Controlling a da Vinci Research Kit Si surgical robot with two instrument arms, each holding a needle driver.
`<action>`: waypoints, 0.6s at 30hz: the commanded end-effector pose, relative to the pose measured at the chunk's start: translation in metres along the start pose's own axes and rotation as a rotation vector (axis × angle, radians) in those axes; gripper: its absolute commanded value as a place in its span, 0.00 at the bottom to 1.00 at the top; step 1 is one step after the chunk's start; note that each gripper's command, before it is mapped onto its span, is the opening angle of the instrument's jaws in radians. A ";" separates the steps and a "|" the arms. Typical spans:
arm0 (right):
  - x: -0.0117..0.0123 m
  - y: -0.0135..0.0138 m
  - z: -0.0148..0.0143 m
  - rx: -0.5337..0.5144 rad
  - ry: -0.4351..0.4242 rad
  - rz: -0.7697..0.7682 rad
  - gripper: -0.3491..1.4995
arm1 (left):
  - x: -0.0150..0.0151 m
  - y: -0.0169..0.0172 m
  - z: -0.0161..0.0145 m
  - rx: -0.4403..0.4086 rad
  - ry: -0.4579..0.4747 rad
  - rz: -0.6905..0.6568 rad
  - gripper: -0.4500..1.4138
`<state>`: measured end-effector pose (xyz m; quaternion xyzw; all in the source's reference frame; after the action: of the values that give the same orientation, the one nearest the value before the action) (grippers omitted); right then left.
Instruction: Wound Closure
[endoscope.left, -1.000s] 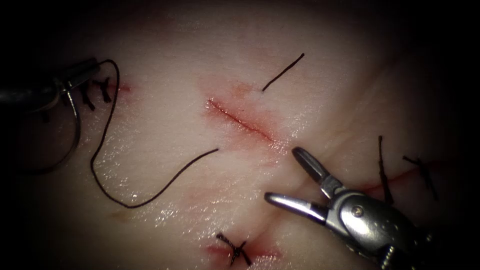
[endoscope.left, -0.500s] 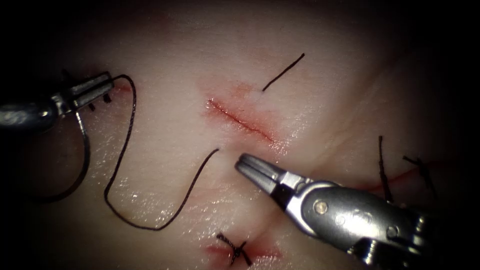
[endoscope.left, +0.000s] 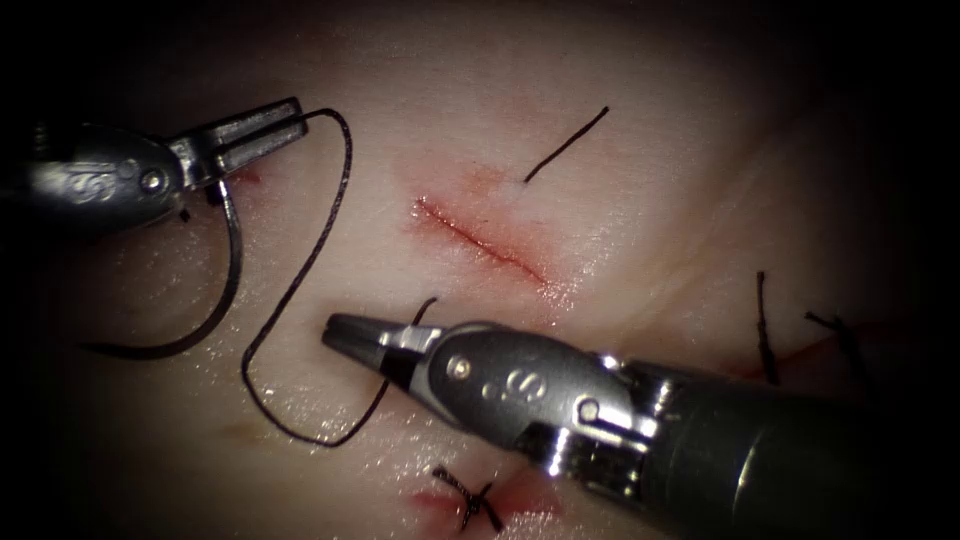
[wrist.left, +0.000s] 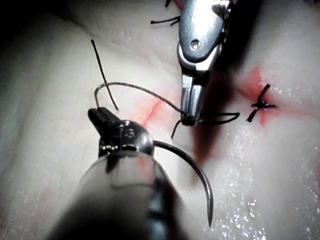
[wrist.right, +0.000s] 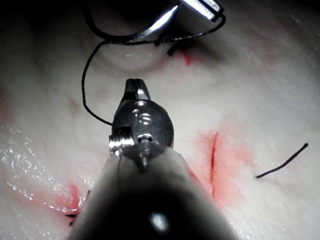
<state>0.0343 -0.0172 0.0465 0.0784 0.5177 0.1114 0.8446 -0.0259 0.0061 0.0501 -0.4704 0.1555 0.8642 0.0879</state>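
Note:
The cut (endoscope.left: 480, 240) runs slantwise across the middle of the tissue (endoscope.left: 620, 230). Far to its left, my left tool (endoscope.left: 298, 115) is shut on the curved needle (endoscope.left: 225, 280) near its thread end. The needle is out of the tissue and arcs down and to the left. The dark thread (endoscope.left: 290, 290) loops from those jaws down and round to an entry point just left of the cut. A short tail (endoscope.left: 565, 145) sticks out on the cut's right side. My right tool (endoscope.left: 335, 332) lies below the cut, shut, with the thread passing under it and nothing seen held.
A tied stitch (endoscope.left: 470, 500) sits at the lower edge, and two more stitches (endoscope.left: 765, 340) (endoscope.left: 845, 350) lie at the far right. Red fluid (endoscope.left: 440, 200) stains the skin around the cut. In the left wrist view the needle (wrist.left: 200, 170) curves beside my left tool (wrist.left: 96, 114).
My right tool's jaws have shut and it has slid left, from below the cut's lower end to over the thread. My left tool has carried the needle right and upward, dragging the loop.

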 end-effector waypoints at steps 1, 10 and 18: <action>0.0001 0.0003 0.0018 0.019 0.017 -0.012 0.00 | 0.0000 -0.0001 0.0012 -0.005 0.005 0.001 0.00; 0.0003 -0.0010 0.0061 0.178 0.171 -0.020 0.00 | -0.0005 -0.0003 0.0043 -0.059 0.036 0.107 0.00; 0.0011 -0.0014 0.0059 0.202 0.402 -0.012 0.00 | -0.0030 0.0013 0.0070 -0.097 0.022 0.166 0.00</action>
<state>0.0394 -0.0183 0.0474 0.1336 0.6868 0.0693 0.7111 -0.0298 0.0069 0.0564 -0.4679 0.1518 0.8706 -0.0104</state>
